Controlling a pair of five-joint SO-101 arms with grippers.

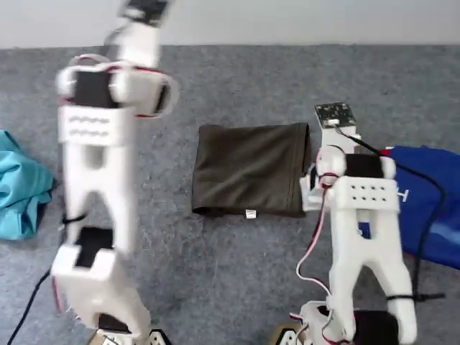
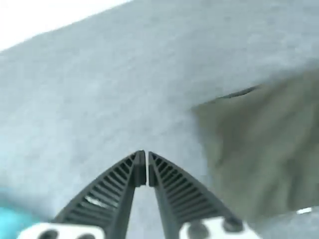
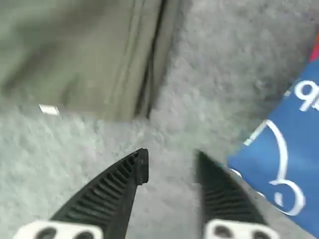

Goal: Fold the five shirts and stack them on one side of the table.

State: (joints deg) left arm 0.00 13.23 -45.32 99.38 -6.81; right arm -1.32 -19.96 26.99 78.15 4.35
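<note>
The left arm is seen raised high and stretched toward the far side, and its jaws are pressed together with the tips touching. The right arm is folded lower, with the wrist pointed downward, and its jaws are held apart with a clear gap between them.

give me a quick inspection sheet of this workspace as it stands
surface: grey fabric-like table top, bare between the shirts
job's things: olive shirt folded, centre; teal shirt crumpled at left edge; blue shirt loose at right edge; nothing stacked
clutter: nothing seen
grippers: left end effector shut, empty, over the surface; right end effector open, empty, between the olive and blue shirts
cables: black cable lies across the blue shirt; red and white wires along the right arm
surroundings: pale strip beyond the far edge
</note>
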